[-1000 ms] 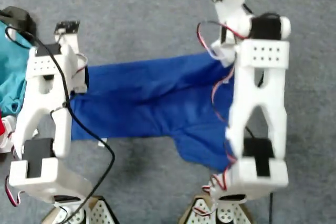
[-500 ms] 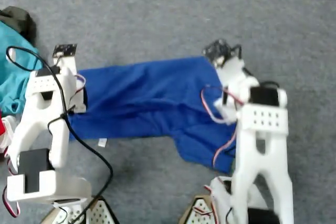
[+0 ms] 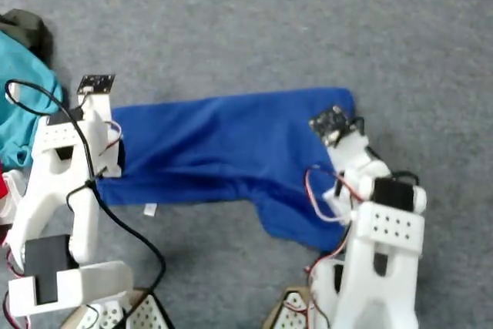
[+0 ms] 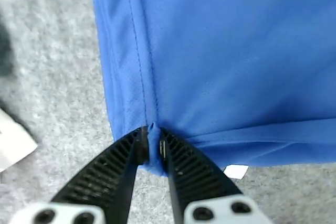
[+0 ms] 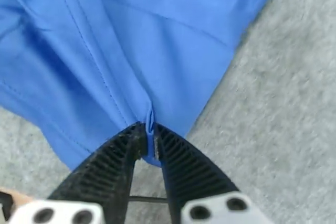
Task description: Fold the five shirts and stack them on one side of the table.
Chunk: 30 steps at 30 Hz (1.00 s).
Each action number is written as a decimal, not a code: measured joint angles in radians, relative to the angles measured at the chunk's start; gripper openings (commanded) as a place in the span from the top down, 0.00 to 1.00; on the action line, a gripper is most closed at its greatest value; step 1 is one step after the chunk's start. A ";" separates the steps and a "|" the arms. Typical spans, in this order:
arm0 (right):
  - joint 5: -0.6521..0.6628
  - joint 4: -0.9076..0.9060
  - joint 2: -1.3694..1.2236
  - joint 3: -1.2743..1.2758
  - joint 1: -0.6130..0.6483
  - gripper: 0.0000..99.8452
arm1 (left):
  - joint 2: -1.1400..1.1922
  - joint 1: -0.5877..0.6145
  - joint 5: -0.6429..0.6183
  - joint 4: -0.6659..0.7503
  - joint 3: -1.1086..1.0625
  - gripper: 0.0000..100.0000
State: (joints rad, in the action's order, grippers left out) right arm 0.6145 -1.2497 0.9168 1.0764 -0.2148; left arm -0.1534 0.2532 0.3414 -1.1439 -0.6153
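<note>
A blue shirt (image 3: 231,148) lies spread lengthwise across the middle of the grey table (image 3: 254,28). At the shirt's left end, my left gripper (image 3: 115,166) points down. In the left wrist view it (image 4: 151,145) is shut on a pinch of the hemmed blue edge (image 4: 131,77). My right gripper (image 3: 340,142) stands over the shirt's right end, below its far right corner. The right wrist view has it (image 5: 149,139) shut on a raised fold of blue fabric (image 5: 121,51) close to the cloth's edge.
A teal shirt (image 3: 21,109) is heaped at the left edge, with a dark item (image 3: 23,27) behind it. A small white tag (image 3: 150,209) sticks out under the blue shirt's near edge. Bare grey table lies beyond the shirt and at the right.
The right arm has drawn back from the far side of the table to the shirt's right end. The left arm has shifted slightly toward the front.
</note>
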 measured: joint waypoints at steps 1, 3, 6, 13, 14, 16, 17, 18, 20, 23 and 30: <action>0.003 0.000 0.018 0.017 -0.011 0.99 | 0.000 0.000 0.005 0.002 -0.006 0.98; 0.025 0.005 0.049 0.048 -0.034 0.99 | -0.003 0.000 0.028 0.005 -0.029 0.98; 0.063 0.025 0.072 0.089 -0.064 0.99 | -0.009 0.000 0.081 0.006 -0.078 0.98; 0.110 0.057 0.078 0.115 -0.068 0.99 | -0.011 0.072 0.103 0.106 -0.112 0.98; 0.120 0.057 0.080 0.115 -0.068 0.99 | -0.011 0.081 0.103 0.110 -0.112 0.98; 0.140 0.057 0.080 0.126 -0.068 0.99 | -0.011 0.087 0.103 0.114 -0.115 0.98; 0.147 0.057 0.080 0.133 -0.068 0.99 | -0.011 0.087 0.103 0.114 -0.118 0.98; 0.157 0.058 0.080 0.140 -0.068 0.99 | -0.011 0.087 0.103 0.114 -0.118 0.98; 0.173 0.058 0.080 0.152 -0.068 0.99 | -0.011 0.087 0.103 0.114 -0.118 0.98; 0.207 0.058 0.080 0.160 -0.071 0.96 | -0.011 0.087 0.103 0.114 -0.118 0.96; 0.292 0.057 0.080 0.160 -0.077 0.78 | -0.011 0.074 0.155 0.086 -0.127 0.80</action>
State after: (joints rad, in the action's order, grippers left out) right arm 0.9060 -1.1930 0.9966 1.2359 -0.2915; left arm -0.1642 0.3268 0.4964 -1.0579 -0.7426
